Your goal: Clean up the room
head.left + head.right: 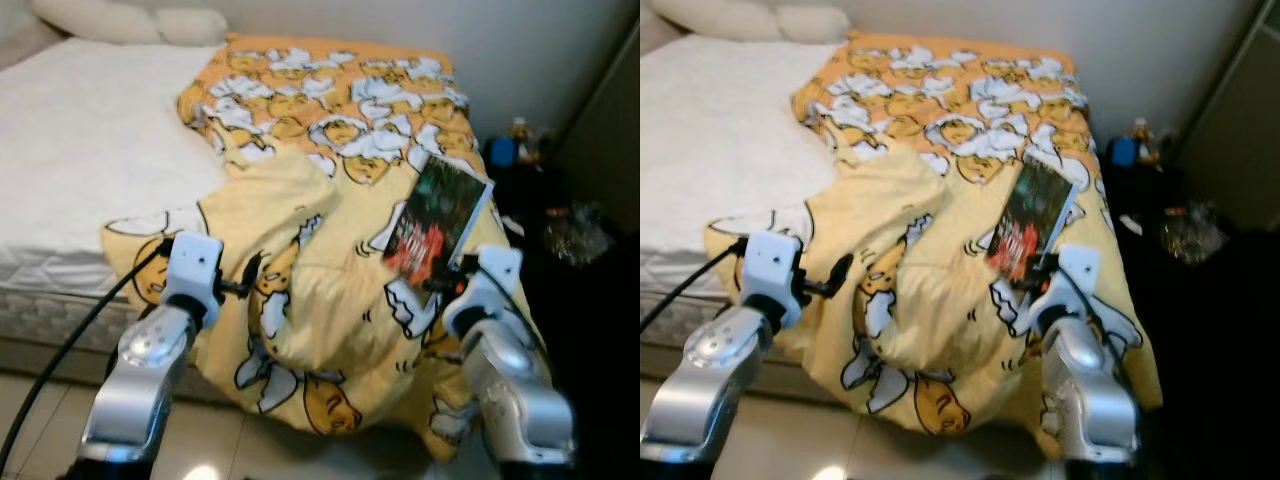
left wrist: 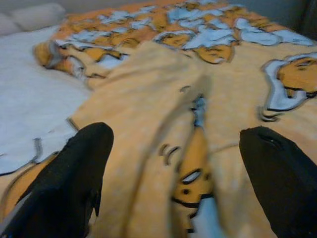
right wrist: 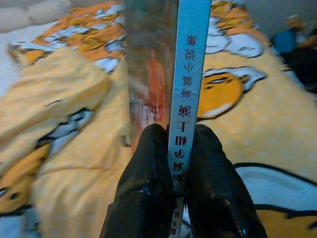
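Home bedroom: bed (image 1: 70,170) with white sheet, pillows (image 1: 120,20), cartoon-print yellow duvet (image 1: 330,200).

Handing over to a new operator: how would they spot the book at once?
Find the bed with its yellow cartoon-print duvet. Over the duvet's right side, the right gripper clamps a book by its spine. It is the one dark, glossy thing there, red on its cover.

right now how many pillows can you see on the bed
2, both at the head of the bed: one cream pillow at the far left corner, a second pillow beside it, touching the yellow blanket. More may be hidden.
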`<state>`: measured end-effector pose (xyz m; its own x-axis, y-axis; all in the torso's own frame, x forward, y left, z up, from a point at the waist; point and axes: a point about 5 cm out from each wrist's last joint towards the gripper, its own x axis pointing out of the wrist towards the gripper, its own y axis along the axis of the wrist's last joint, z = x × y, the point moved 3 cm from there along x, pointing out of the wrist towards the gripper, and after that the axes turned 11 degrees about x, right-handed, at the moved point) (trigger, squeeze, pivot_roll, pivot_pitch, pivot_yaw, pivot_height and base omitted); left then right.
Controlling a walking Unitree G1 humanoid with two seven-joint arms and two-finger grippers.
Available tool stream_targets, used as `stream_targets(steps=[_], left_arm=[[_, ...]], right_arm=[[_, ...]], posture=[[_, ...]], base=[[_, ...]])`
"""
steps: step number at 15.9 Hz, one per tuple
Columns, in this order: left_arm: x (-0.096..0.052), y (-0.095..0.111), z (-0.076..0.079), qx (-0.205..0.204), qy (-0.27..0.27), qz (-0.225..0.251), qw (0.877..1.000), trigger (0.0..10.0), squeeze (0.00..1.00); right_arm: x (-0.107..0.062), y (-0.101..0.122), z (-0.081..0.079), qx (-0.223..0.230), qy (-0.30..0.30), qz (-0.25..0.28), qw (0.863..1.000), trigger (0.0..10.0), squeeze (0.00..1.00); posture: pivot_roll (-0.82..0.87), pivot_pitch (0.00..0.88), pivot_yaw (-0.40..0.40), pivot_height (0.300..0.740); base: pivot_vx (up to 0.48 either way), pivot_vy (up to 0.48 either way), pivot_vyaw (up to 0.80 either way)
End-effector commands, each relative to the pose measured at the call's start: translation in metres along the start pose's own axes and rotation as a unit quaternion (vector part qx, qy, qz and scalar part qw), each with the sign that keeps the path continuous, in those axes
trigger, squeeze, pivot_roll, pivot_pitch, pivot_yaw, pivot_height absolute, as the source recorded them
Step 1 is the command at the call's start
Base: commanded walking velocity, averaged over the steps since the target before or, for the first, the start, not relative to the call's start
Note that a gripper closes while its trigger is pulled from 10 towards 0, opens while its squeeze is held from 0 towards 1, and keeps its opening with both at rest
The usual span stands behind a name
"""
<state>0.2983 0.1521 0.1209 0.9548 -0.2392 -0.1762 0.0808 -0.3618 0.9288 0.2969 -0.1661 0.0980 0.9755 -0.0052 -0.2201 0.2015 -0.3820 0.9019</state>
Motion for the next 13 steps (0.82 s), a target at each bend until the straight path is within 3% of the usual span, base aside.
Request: stream_targets(steps=[1, 3, 9, 13], left_arm=[[-0.0031, -0.0015, -0.0058, 0.007, 0.007, -0.005, 1.000, 10.0, 0.00], [-0.0022, 0.0003, -0.0071, 0.010, 0.006, -0.003, 1.000, 10.0, 0.00], [-0.0002, 0.0022, -0.0056, 0.011, -0.001, -0.001, 1.000, 10.0, 0.00], [0.0012, 0.0040, -0.0059, 0.011, -0.003, 0.002, 1.000, 10.0, 0.00]], right_arm=[[-0.0004, 0.0045, -0.0018, 0.006, -0.002, 0.010, 1.000, 10.0, 0.00], [-0.0009, 0.0031, -0.0020, 0.011, -0.004, 0.009, 1.000, 10.0, 0.00], [-0.0018, 0.0000, -0.0015, 0.018, -0.009, 0.006, 1.000, 10.0, 0.00], [-0.0019, -0.0012, -0.0002, 0.022, -0.012, 0.005, 1.000, 10.0, 0.00]], posture=[[-0.03, 0.000, 0.023, 0.740], [-0.03, 0.000, 0.030, 0.740], [-0.03, 0.000, 0.037, 0.740], [-0.03, 0.000, 0.042, 0.740]], base=[[0.000, 0.334, -0.60], [0.000, 0.334, -0.44], [0.000, 0.337, 0.00], [0.000, 0.378, -0.62]])
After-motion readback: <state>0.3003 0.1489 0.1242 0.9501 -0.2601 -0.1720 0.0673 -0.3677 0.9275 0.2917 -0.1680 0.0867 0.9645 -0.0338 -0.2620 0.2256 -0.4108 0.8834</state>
